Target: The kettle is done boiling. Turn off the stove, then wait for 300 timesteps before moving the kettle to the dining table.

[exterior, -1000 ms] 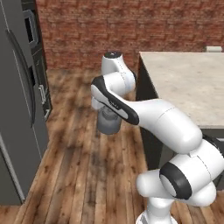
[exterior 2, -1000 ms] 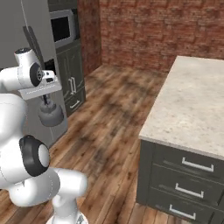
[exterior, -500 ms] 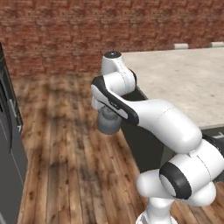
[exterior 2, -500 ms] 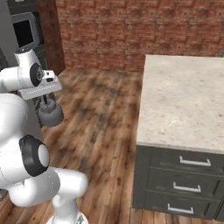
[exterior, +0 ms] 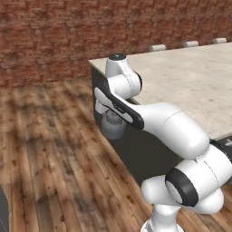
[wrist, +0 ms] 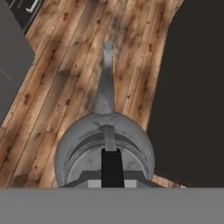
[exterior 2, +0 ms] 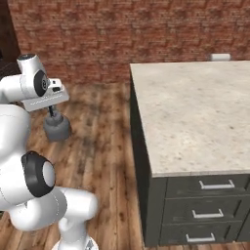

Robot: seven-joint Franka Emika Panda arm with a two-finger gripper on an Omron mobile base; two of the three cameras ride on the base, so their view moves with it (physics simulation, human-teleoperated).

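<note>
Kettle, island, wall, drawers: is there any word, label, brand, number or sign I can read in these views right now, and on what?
None. No readable text stands on the kettle, the dining table, its drawer fronts, the brick wall or the wood floor.

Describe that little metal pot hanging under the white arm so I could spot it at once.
Start at the big dining table with its speckled beige top. Left of its dark side, over the wooden floor, the end effector holds the kettle by its handle. It is squat, dull grey and long-spouted, the one thing hanging in the air.
</note>
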